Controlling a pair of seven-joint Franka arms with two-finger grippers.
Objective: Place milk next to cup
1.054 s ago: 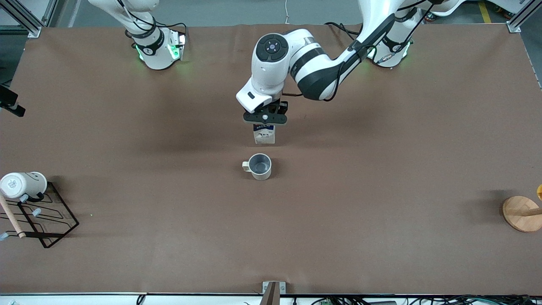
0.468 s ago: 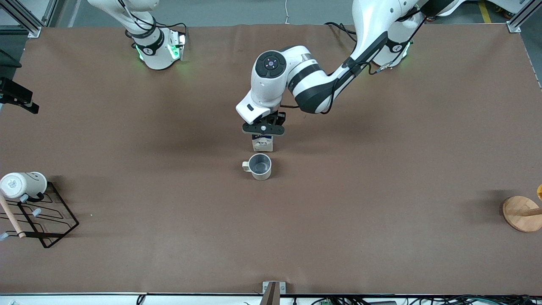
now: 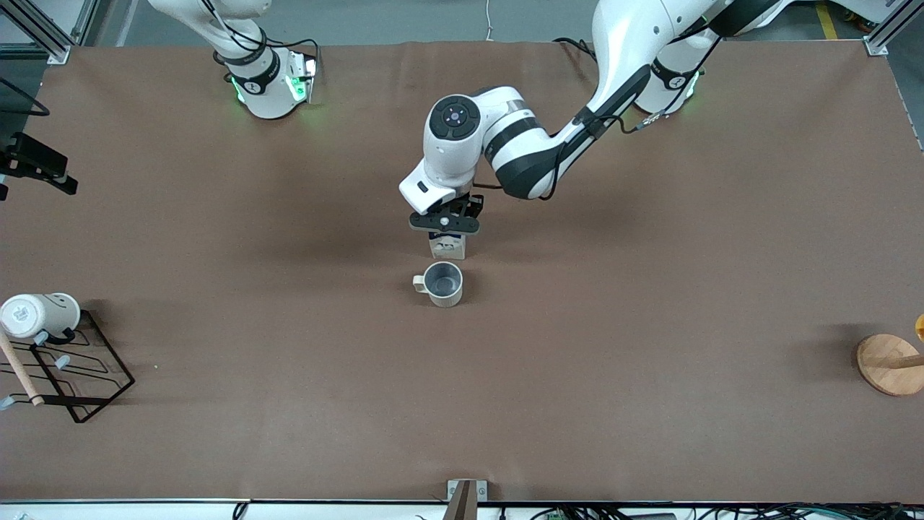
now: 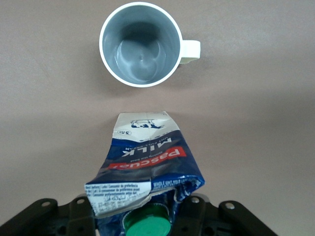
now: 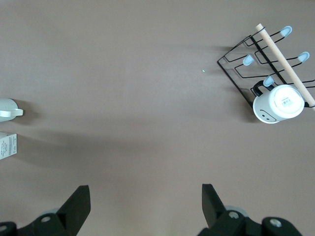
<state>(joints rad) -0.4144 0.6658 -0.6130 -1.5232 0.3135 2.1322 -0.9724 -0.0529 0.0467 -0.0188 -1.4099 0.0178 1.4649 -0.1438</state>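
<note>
The milk [image 3: 447,248], a dark-blue and white carton with a red band and green cap [image 4: 147,226], stands upright just farther from the front camera than the cup [image 3: 442,283]. A narrow gap separates them. My left gripper [image 3: 445,224] is shut on the carton's crumpled top [image 4: 147,157]. I cannot tell whether the carton's base touches the table. The beige-grey cup [image 4: 140,44] is upright and empty, its handle toward the right arm's end. My right gripper [image 5: 145,206] is open and empty, high over the table's right-arm end.
A black wire rack [image 3: 79,375] with a larger white mug [image 3: 40,314] and a wooden stick [image 3: 18,372] stands at the right arm's end. A round wooden base [image 3: 891,363] stands at the left arm's end.
My left gripper has brought the milk down and closer to the cup. The right arm's black hand at the view's edge has shifted slightly.
</note>
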